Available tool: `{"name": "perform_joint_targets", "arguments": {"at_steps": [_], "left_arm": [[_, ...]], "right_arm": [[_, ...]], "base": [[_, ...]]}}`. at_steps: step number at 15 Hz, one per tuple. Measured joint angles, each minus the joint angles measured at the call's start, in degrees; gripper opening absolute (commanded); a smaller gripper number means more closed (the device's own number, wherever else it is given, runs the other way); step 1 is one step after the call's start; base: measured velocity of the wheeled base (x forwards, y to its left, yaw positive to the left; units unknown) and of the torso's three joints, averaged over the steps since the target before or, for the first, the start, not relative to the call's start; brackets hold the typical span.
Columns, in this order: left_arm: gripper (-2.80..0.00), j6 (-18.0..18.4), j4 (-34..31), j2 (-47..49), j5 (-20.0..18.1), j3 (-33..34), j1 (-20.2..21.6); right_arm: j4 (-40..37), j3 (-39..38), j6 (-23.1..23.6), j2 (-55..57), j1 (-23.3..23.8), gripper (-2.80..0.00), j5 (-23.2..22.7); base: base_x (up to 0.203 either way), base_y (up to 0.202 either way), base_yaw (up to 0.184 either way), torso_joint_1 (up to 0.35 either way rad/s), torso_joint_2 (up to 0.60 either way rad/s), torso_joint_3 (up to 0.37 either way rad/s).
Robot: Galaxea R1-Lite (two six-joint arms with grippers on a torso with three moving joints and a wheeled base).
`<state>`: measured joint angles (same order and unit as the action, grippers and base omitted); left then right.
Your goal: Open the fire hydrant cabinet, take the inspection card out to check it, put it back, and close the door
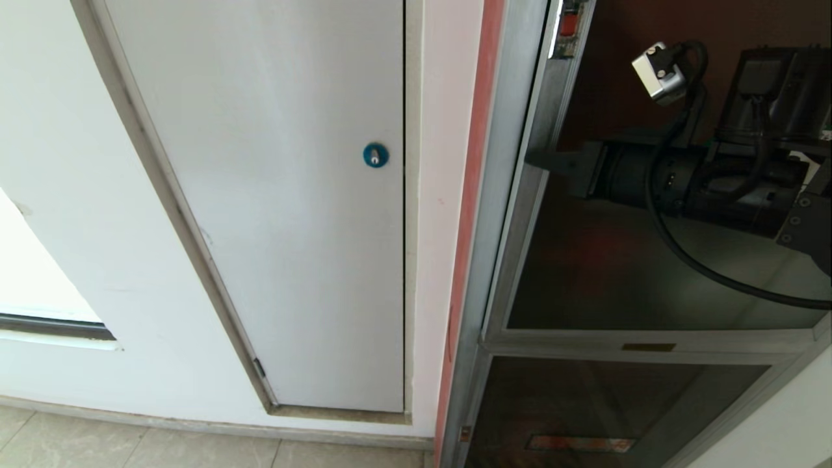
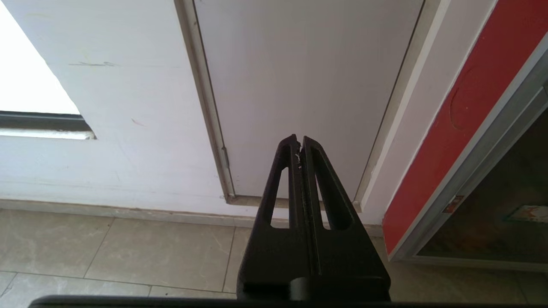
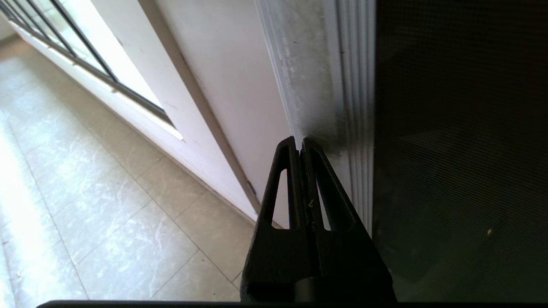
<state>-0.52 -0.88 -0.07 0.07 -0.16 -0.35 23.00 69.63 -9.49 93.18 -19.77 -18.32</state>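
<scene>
Right gripper (image 3: pixel 301 143), fingers pressed together and empty, tips at the silver frame edge of the door (image 3: pixel 462 128). Fire hydrant cabinet (image 1: pixel 500 195) still closed; inspection card unseen. Every step remains. Left gripper (image 2: pixel 299 143) closed, parked.

Lighting, head view: we record even, soft daylight on the plain white panel door (image 1: pixel 273 195); no hard shadows there. A blown-out white window patch (image 1: pixel 32 273) at the left edge marks the light source.

Reflections: the dark tinted glass door in its silver metal frame (image 1: pixel 650 260) stands behind the robot's arm and cable, with a faint red glow.

Left wrist view: bright, evenly lit; overexposed window (image 2: pixel 30 72); the pale stone floor tiles (image 2: pixel 128 244) are sharp.

Right wrist view: strong contrast. Glare washes out the floor (image 3: pixel 64 192) towards the window; the glass (image 3: pixel 462 149) reads near black, with a fine moiré pattern. The black right gripper (image 3: pixel 299 143) is a silhouette.
</scene>
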Motion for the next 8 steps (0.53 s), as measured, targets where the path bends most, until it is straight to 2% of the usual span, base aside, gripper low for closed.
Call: {"name": "perform_joint_targets", "arguments": {"at_steps": [8], "left_arm": [[-2.80,0.0,0.0,0.0,0.0,0.0,0.0]], "right_arm": [[0.1,3.4,0.2,2.1,0.1,-2.80,5.6]], "base": [[0.000,0.000,0.000,0.000,0.00,0.000]]}}
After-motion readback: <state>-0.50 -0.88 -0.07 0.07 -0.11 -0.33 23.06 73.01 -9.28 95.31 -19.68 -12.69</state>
